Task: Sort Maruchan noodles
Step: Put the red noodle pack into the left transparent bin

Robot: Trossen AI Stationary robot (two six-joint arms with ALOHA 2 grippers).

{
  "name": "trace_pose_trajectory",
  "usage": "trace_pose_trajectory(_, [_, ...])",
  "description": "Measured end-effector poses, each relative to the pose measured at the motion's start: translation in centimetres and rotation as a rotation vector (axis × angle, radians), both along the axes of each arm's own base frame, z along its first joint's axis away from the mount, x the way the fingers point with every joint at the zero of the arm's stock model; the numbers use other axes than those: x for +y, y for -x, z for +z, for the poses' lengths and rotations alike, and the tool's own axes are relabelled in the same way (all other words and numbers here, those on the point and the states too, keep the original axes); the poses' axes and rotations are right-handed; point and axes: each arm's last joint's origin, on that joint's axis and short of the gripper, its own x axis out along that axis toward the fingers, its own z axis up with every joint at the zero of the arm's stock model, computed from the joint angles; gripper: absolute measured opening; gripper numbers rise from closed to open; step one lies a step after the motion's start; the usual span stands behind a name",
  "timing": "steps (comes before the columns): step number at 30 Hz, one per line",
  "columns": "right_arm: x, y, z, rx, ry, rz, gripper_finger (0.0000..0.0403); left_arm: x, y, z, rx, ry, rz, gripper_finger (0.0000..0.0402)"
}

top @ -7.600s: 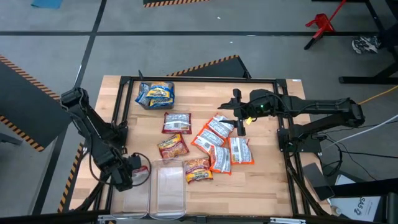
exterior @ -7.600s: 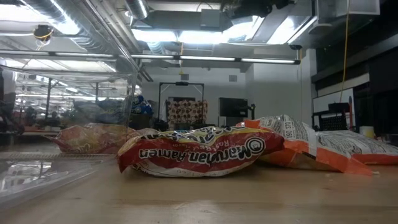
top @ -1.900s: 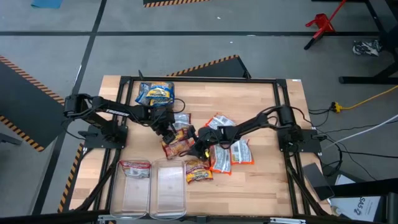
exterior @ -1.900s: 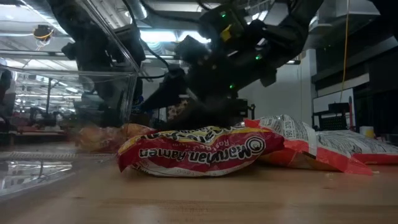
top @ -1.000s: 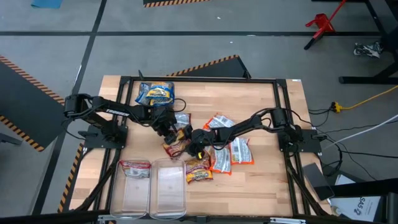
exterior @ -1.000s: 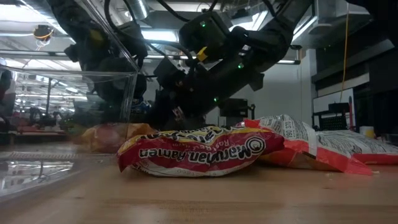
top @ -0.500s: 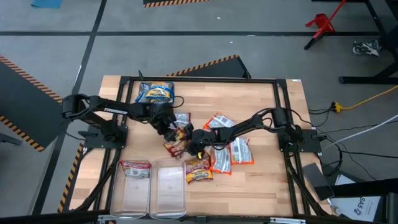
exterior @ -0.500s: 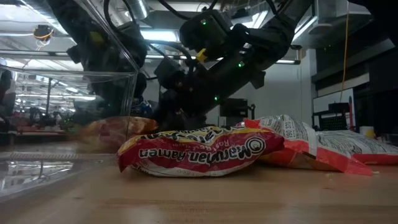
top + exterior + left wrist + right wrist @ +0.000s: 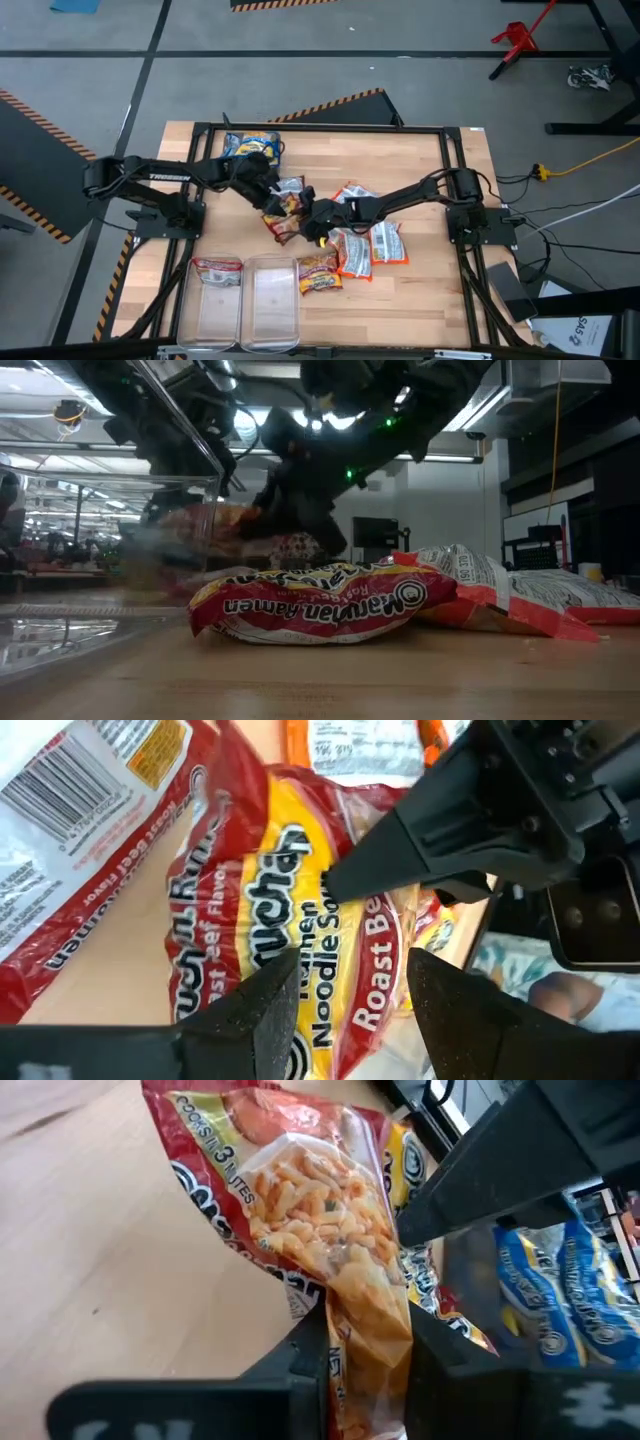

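Note:
A red Maruchan noodle packet [image 9: 284,222] hangs above the table's middle between both grippers. My left gripper [image 9: 272,203] reaches it from the left and is part open at it [image 9: 350,985]. My right gripper [image 9: 318,222] comes from the right, shut on it [image 9: 365,1340]. A second red packet [image 9: 90,850] lies on the wood, barcode side up. Blue packets [image 9: 250,150] lie at the far left and orange-and-white ones [image 9: 370,235] to the right. Another red packet [image 9: 318,272] lies near the bins. My left gripper has its part-open fingers in front of the red packet, not gripping it. The fingers slant down from the table's left. The packet is off the wood and tilted. My right gripper pinches a bunched edge of the same packet [image 9: 365,1305] between its two fingers. It slants down from the table's right. The rest of the packet spreads out beyond the fingertips, crumpled.
Two clear bins [image 9: 270,315] stand at the near edge; the left one [image 9: 200,322] holds a red packet [image 9: 217,270]. In the low view a red packet [image 9: 320,605] and an orange one [image 9: 500,595] lie in front. The two grippers stand almost fingertip to fingertip.
My left gripper has risen a little and my right one has come down, and the red packet between them has come up off the table. My left gripper has also rolled at the wrist and drifted toward the far edge.

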Motion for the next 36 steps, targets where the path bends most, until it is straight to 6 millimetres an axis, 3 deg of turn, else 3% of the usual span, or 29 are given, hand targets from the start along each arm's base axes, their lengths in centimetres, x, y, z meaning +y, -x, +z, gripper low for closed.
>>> trace_pose_trajectory(9, [0.0,1.0,3.0,0.0,-0.001,0.002,0.0065,1.4,0.4,0.3,-0.024,0.092,0.043,0.0179])
trace_pose_trajectory(13, [0.6,1.4,3.4,0.014,0.005,0.011,0.0062,1.9,0.5,0.3,-0.035,0.106,0.051,0.0179])
trace_pose_trajectory(22, [3.0,1.6,3.6,0.006,0.064,0.083,0.0015,1.9,0.5,0.3,-0.044,0.093,0.031,0.0179])
trace_pose_trajectory(36, [3.7,1.1,4.8,-0.126,0.153,0.075,0.001,0.7,-0.3,0.8,-0.091,0.157,0.0,0.0179])
